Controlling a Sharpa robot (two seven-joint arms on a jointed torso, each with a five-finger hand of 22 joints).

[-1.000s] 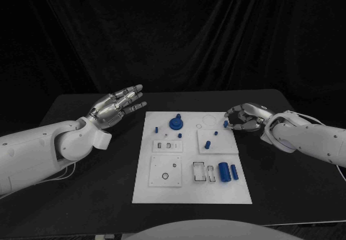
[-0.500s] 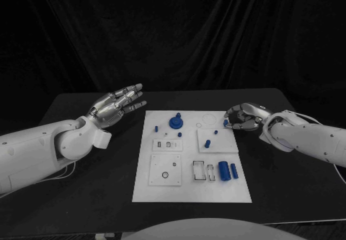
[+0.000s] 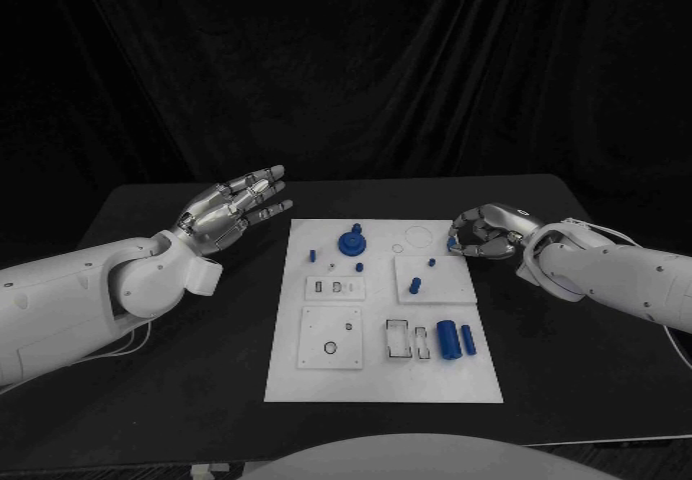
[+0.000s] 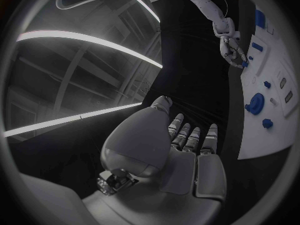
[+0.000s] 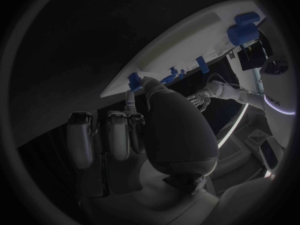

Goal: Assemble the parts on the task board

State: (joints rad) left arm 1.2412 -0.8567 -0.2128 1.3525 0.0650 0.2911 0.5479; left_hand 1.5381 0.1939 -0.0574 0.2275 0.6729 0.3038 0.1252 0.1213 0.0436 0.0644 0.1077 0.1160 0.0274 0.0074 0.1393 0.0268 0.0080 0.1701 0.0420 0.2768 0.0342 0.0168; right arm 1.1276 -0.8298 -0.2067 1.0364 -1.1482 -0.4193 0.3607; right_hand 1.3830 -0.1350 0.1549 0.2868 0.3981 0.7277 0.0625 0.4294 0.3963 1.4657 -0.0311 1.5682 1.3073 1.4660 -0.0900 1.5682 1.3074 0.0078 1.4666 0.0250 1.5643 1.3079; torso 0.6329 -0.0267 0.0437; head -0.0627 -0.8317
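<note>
Left hand (image 3: 231,212): up in the air over the black table (image 3: 173,350), left of the board; fingers spread wide, holding nothing
Task board (image 3: 384,385): white plate flat in the middle of the table
Parts on the board: a round blue knob (image 3: 352,243) near the far edge; a small blue peg (image 3: 415,287) in the middle; two blue rods (image 3: 457,341) side by side lower down on the right
Right hand (image 3: 483,235): at the board's far right corner; fingers curled in, pinching a small blue part (image 5: 133,78) at the board's edge
</note>
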